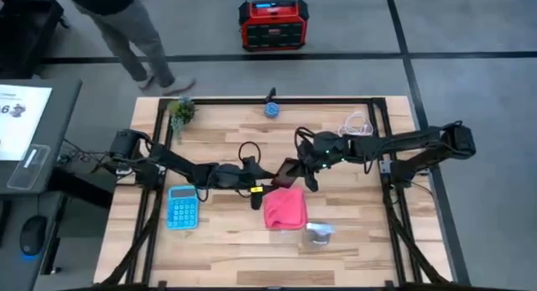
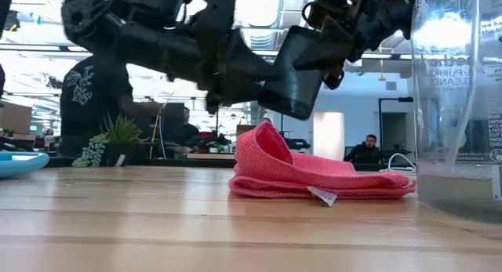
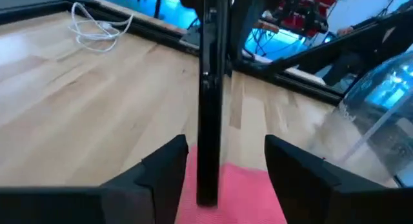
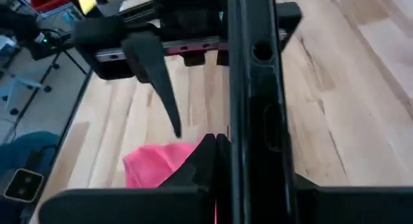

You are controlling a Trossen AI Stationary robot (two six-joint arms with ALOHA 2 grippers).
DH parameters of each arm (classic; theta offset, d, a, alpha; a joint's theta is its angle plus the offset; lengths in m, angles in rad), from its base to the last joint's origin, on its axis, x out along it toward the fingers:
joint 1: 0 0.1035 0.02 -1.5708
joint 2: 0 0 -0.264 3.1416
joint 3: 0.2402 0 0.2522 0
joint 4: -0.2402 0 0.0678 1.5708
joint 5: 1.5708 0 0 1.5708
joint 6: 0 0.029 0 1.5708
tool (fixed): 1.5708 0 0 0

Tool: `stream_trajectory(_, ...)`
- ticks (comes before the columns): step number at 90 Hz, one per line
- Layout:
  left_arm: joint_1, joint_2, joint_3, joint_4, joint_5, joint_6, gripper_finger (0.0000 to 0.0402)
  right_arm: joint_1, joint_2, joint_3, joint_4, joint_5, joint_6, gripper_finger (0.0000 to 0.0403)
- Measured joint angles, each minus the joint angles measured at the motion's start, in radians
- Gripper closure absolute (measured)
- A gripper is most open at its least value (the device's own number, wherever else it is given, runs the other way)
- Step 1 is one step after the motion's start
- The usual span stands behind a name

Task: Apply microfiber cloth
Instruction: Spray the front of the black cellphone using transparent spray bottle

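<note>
A pink-red microfiber cloth [image 1: 285, 209] lies crumpled on the wooden table, one edge folded up [image 2: 267, 143]. Just above its far side hangs a black phone [image 1: 288, 172], tilted with its lower end toward the cloth [image 2: 294, 80]. My right gripper [image 1: 302, 168] reaches in from the table's right and is shut on the phone. My left gripper [image 1: 273, 184] comes from the left and is open. In the left wrist view its fingers [image 3: 169, 164] stand on either side of the edge-on phone [image 3: 208, 108] without touching it. My right gripper pinches the phone by its two flat faces [image 4: 253, 143] between its two fingers, at the end nearest the gripper. The fingers come slanting down from the table's right and lie along the phone. The phone hangs tilted, lifted clear of the table, above the cloth.
A light blue calculator [image 1: 183, 205] lies left of the cloth. A clear plastic bottle [image 1: 319, 234] stands near the front edge, close to the cloth's right. At the far edge are a small plant [image 1: 180, 111], a blue round thing [image 1: 272, 109] and a white cable [image 1: 357, 123]. A person [image 1: 126, 27] stands beyond the table.
</note>
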Motion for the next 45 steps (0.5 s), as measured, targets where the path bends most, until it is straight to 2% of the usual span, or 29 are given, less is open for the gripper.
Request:
stream_trajectory(9, 0.0, 0.032, 0.062, -0.043, 0.016, 0.022, 0.0243, 0.013, 0.001, 0.003, -0.008, 0.0, -0.001, 0.0386)
stream_trajectory(26, 0.0, 0.032, 0.149, -0.245, 0.018, 0.057, 0.028, 0.032, 0.001, 0.004, -0.049, 0.001, -0.001, 0.0386)
stream_trajectory(45, 0.0, 0.028, 0.186, -0.286, 0.018, 0.083, 0.0327, 0.053, 0.0, 0.004, -0.054, 0.002, -0.002, 0.0386)
